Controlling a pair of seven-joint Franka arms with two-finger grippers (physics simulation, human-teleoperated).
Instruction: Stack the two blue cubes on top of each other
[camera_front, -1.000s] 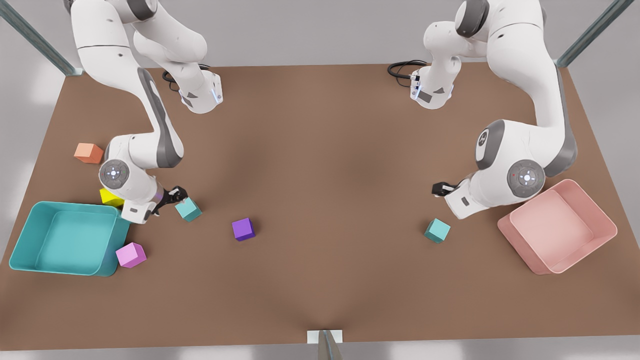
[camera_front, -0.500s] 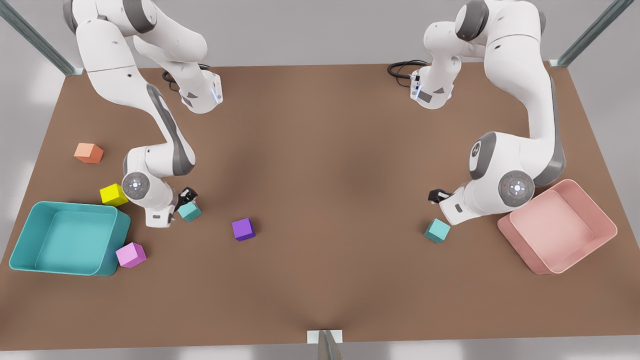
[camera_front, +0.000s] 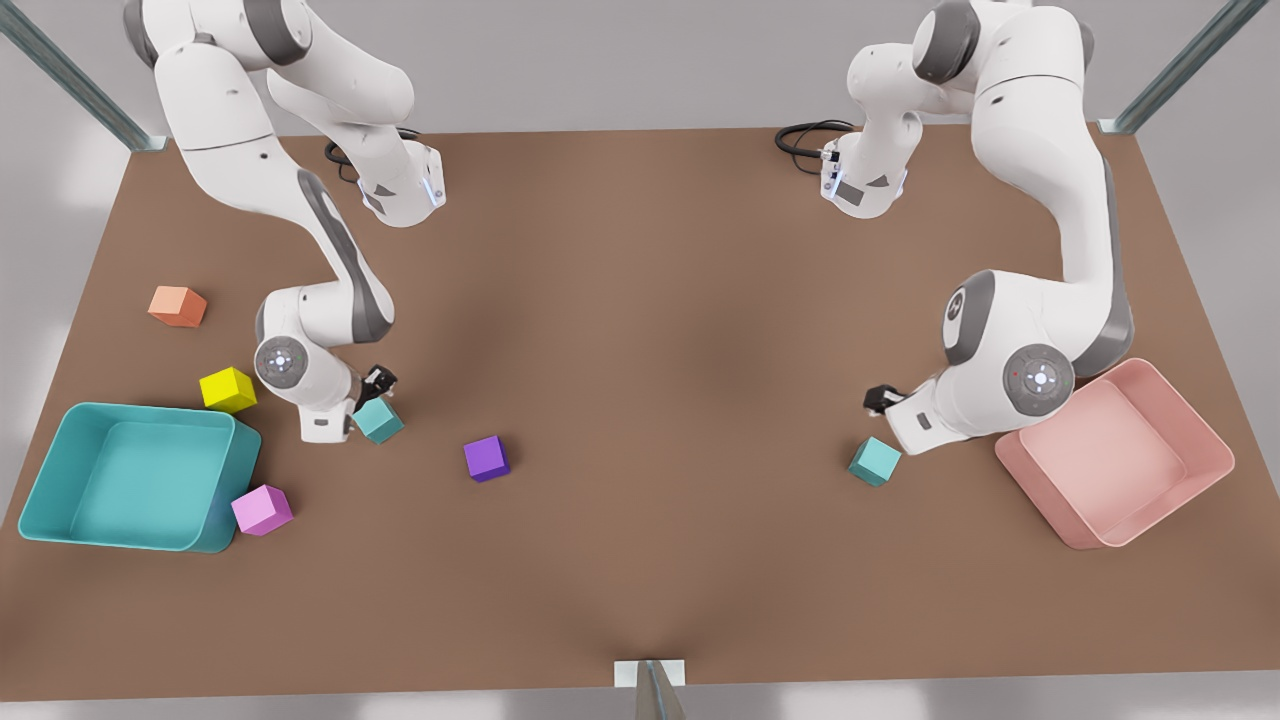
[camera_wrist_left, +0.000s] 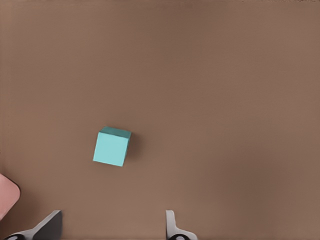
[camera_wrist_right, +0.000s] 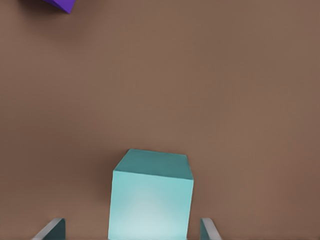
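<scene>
Brown counter (camera_front: 640, 300): both cubes (camera_front: 378, 420) (camera_front: 875, 461) sit far apart, unstacked. Our right gripper (camera_wrist_right: 132, 227) straddles one, jaws open; our left gripper (camera_wrist_left: 112, 225) hovers open near the other.

1. Two cubes (camera_front: 378, 420) (camera_front: 875, 461): teal.
2. Other cubes: purple (camera_front: 487, 458), pink (camera_front: 262, 510), yellow (camera_front: 228, 389), orange (camera_front: 177, 306).
3. Bins: teal (camera_front: 60, 470), pink (camera_front: 1190, 410).
4. Table (camera_front: 640, 300): plain brown.
5. Arms (camera_front: 330, 290): white, grey joints.
</scene>
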